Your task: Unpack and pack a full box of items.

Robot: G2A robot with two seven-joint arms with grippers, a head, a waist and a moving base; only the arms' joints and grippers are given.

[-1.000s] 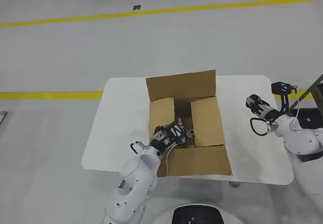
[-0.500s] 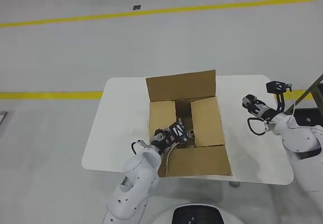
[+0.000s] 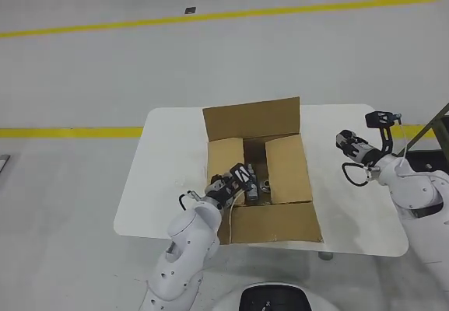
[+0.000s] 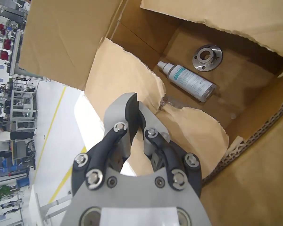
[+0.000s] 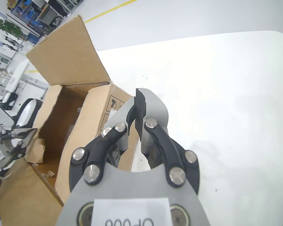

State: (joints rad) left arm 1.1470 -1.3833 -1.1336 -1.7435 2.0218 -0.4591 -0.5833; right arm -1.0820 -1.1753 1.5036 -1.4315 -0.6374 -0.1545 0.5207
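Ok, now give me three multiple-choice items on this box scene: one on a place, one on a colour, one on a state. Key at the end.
1. The metal flange sits: A) on the floor; B) inside the box, beside the spray bottle; C) on a closed flap.
2. The table top is: A) black; B) green; C) white.
3. The spray bottle: A) stands upright; B) lies on its side; C) stands on its cap.
Key: 1 B, the left wrist view shows it on the box floor next to the bottle; 2 C, the top view shows white around the box; 3 B, its length runs along the box floor.
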